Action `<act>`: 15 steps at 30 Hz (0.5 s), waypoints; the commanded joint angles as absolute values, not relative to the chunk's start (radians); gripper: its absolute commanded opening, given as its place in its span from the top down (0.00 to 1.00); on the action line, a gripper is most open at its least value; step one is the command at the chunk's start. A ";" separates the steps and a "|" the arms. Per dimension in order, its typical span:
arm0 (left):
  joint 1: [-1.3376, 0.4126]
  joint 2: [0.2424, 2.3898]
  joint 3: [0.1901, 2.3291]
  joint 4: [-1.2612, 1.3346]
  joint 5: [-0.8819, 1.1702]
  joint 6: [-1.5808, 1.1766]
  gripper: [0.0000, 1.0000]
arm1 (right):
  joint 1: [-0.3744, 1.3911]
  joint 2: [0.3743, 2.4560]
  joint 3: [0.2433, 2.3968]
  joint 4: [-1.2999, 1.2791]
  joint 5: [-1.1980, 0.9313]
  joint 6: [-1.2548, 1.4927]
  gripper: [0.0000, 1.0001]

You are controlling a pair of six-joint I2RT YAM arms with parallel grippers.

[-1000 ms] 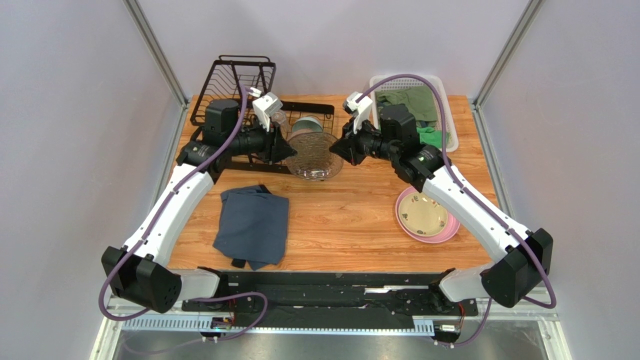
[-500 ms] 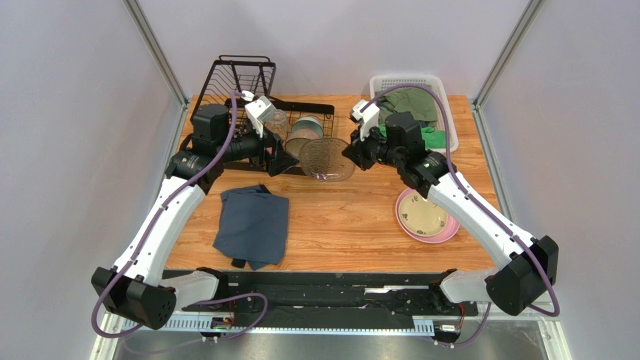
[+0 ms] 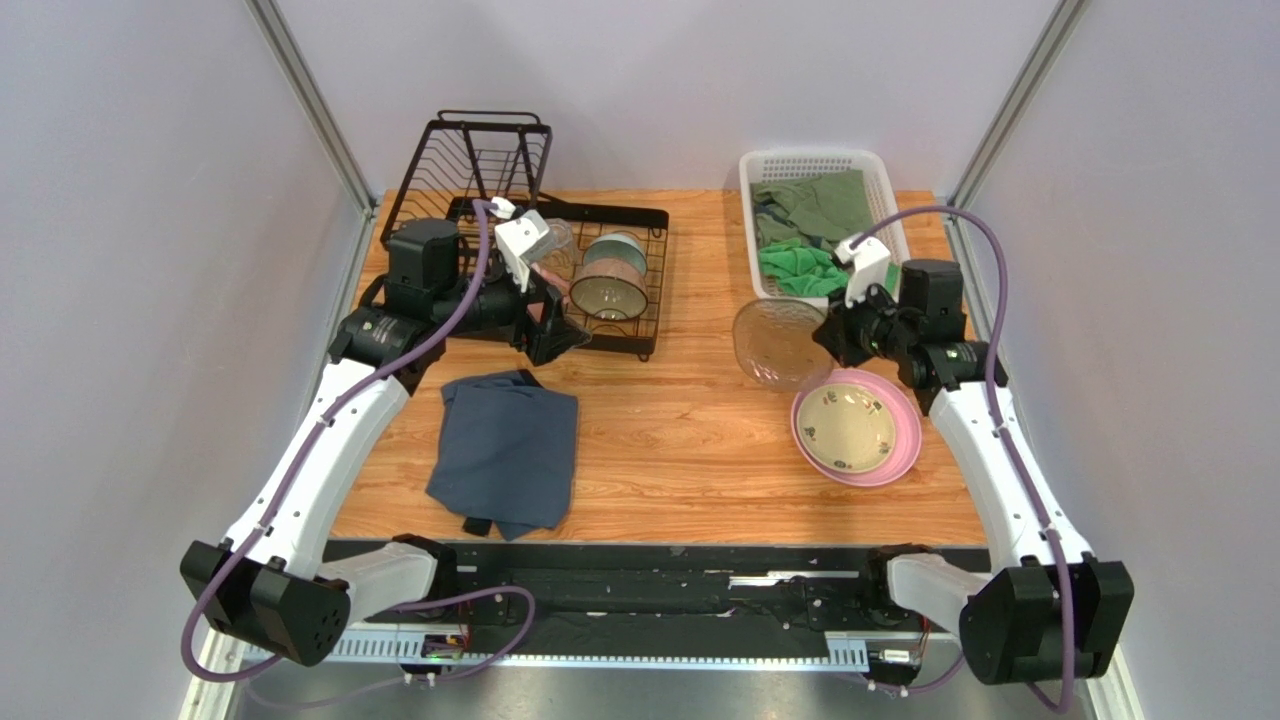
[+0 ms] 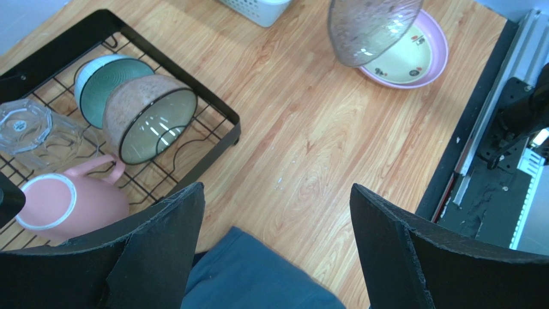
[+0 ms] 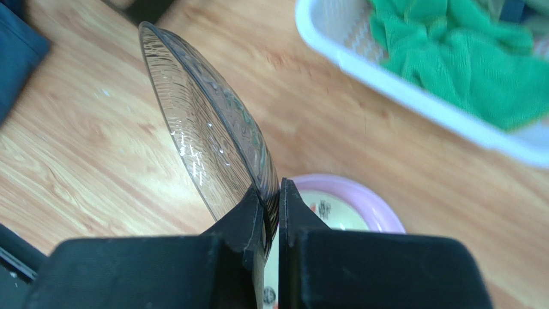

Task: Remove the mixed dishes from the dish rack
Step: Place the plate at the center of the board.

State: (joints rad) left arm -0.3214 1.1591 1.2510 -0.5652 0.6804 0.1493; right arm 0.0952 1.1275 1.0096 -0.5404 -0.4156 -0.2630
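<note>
Two arms in the top view. The right gripper [image 3: 824, 336], right of centre, is clamped on the rim of a clear glass dish [image 3: 778, 342]. The dish is held tilted above the wood, just upper left of the pink plate [image 3: 902, 447], which carries the cream plate [image 3: 846, 425]. The left gripper [image 3: 553, 327], left of centre, hangs by the near edge of the dish rack [image 3: 478, 150], jaws spread, nothing in them. A blue-grey cloth [image 3: 504, 450] lies flat below it. A white basket [image 3: 819, 162] of green cloths sits at upper right.

Left wrist view. The fingers [image 4: 161, 251] fill the bottom corners, wide apart, with only bare wood and a corner of cloth between them. On the rack's lower tray, upper left:
- a teal-lined bowl [image 4: 106, 80] and a brown bowl [image 4: 145, 116] on their sides, touching
- a clear tumbler [image 4: 29, 132] lying beside them
- a pink mug [image 4: 71, 203] on its side at the left edge

Right wrist view. The fingers [image 5: 251, 212] are pinched together on the dish's rim. The dish tilts toward upper left, and the pink plate shows beyond the fingertips.
</note>
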 commanded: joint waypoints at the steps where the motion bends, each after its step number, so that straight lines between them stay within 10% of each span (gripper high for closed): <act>1: -0.327 1.161 1.249 -0.589 0.658 0.225 0.10 | -0.012 1.071 0.951 -0.652 -0.497 -0.417 1.00; 15: -0.327 1.167 1.239 -0.600 0.667 0.252 0.10 | -0.350 1.222 0.969 -0.902 -0.620 -0.725 1.00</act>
State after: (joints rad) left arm -0.3214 1.1667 1.2476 -0.6102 0.6529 0.2184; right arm -0.3088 1.1873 0.9405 -0.8459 -0.5560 -0.6109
